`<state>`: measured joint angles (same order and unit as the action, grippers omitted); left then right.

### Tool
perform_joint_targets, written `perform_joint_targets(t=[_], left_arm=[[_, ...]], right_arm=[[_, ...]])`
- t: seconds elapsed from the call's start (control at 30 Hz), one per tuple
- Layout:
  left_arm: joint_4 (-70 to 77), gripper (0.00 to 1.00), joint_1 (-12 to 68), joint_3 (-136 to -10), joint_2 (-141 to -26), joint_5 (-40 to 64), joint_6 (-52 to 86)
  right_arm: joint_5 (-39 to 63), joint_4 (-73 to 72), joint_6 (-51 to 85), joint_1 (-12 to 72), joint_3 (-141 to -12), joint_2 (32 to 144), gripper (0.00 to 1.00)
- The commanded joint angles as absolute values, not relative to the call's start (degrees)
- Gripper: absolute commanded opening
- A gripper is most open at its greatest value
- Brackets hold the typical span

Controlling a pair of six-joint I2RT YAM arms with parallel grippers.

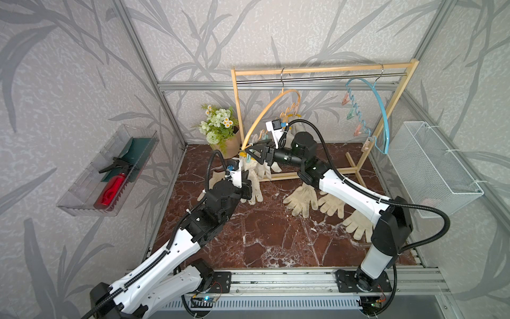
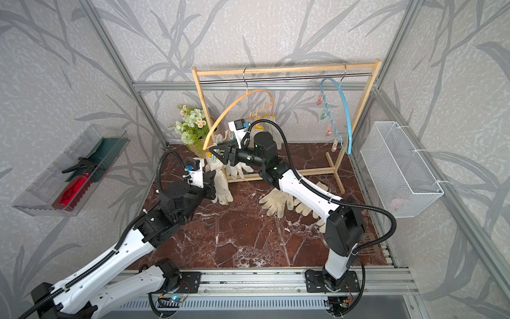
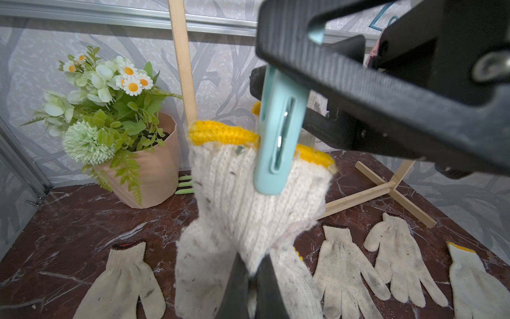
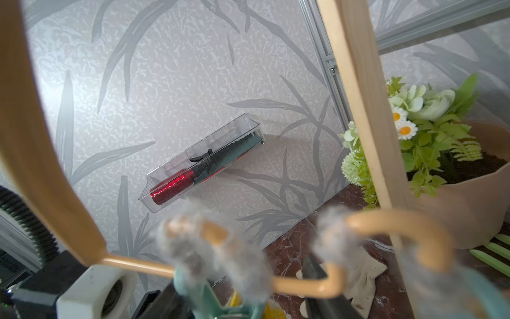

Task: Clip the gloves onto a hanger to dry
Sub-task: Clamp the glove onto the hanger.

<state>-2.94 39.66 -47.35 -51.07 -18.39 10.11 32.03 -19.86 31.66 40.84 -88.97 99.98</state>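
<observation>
Item: glove (image 3: 248, 193), hung by yellow cuff in teal clip (image 3: 278, 138) at low end of orange hanger (image 1: 265, 113), above counter (image 1: 262, 234).
Grip: my left fingers (image 3: 234, 290) clenched on glove's cuff, just below clip. My right fingers (image 3: 358, 82) sit either side of clip; they have released it.
Count: I make three gloves on hanger, this one included. Four loose gloves (image 3: 345, 265) on counter, unclipped.
Hangers: two. Blue hanger (image 1: 382, 110) bare, four clips showing.
Rack (image 1: 317, 70): one.
Progress, my estimate: under halfway.
</observation>
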Motion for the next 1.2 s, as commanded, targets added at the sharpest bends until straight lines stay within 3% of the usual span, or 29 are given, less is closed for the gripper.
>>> perform_joint_targets(t=[0.0,0.13,0.37,0.73,1.17], left_arm=[[-2.5,0.16,39.8,-46.5,-49.9,-19.9,11.1],[-4.4,0.35,39.8,-46.9,-48.7,-19.5,12.2],[-9.6,0.56,39.8,-50.2,-47.6,-18.7,13.8],[-23.4,0.58,39.9,-70.7,-52.6,-15.7,18.1],[-21.8,0.57,41.5,-85.1,-64.7,-6.7,17.3]], right_arm=[[30.9,-19.1,29.5,40.4,-88.0,95.8,0.62],[29.7,-16.8,27.1,40.3,-86.4,93.7,0.65],[24.2,-12.9,23.4,39.1,-81.2,87.9,0.72],[9.3,2.9,12.6,36.4,-76.3,72.7,0.73],[-9.2,25.4,1.4,27.7,-88.9,63.8,0.78]])
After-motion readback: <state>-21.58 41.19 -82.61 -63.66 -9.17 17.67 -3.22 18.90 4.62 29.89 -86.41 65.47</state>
